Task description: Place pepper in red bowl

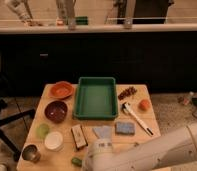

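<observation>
At the far left a black chair (1, 112) is standing beside the wooden table (68, 124). A metal cup (31, 153) is sitting at the table's front left corner, with a white cup (54, 141) just beside it and a small pale green bowl (42, 130) just behind. A dark maroon bowl (56, 111) is resting further back, and the red bowl (61, 90) is sitting near the back edge, beside a green tray (96, 97).

The pepper (77, 161) is lying at the front edge, well apart from the red bowl. Only a short green end is showing, as the white arm (147, 149) is covering the rest. The gripper (90, 161) is hanging right at the pepper, and whether it is gripping anything cannot be told.

A small box (79, 136), a grey cloth (103, 132) and a blue sponge (124, 128) are lying between arm and tray. To the right, a white-handled utensil (136, 117), a dark snack pile (127, 92) and an orange fruit (144, 104) are resting. Dark cabinets (107, 60) are running along behind.
</observation>
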Available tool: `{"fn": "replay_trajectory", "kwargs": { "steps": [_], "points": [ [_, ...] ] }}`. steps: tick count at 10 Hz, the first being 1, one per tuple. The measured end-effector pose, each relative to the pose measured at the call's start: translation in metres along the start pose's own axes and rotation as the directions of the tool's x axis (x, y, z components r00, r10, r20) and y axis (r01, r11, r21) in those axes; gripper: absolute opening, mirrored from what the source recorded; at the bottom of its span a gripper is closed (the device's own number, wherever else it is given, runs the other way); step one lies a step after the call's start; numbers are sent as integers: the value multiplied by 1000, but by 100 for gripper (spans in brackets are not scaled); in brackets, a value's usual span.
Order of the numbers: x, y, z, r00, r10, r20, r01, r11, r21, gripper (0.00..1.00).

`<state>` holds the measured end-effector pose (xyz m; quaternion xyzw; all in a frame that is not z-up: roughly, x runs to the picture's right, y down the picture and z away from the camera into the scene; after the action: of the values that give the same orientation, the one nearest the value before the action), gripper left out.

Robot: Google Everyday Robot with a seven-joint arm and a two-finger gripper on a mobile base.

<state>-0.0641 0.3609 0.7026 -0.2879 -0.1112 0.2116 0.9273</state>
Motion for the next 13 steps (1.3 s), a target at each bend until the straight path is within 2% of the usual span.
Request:
{"fn": "replay_trajectory", "kwargs": {
  "steps": [4, 5, 8, 11, 13],
  "points": [
    [0, 1, 11, 999, -26, -20, 26, 999, -39, 79],
    [-2, 1, 15, 999, -38, -22, 37, 998, -51, 73],
    [-5, -1, 20, 999, -40, -23, 38, 997, -68, 46],
    [-6, -4, 20, 999, -31, -18, 30, 997, -77, 13],
    [-7, -5, 18, 1000, -27, -15, 26, 997, -76, 1]
  ]
}}
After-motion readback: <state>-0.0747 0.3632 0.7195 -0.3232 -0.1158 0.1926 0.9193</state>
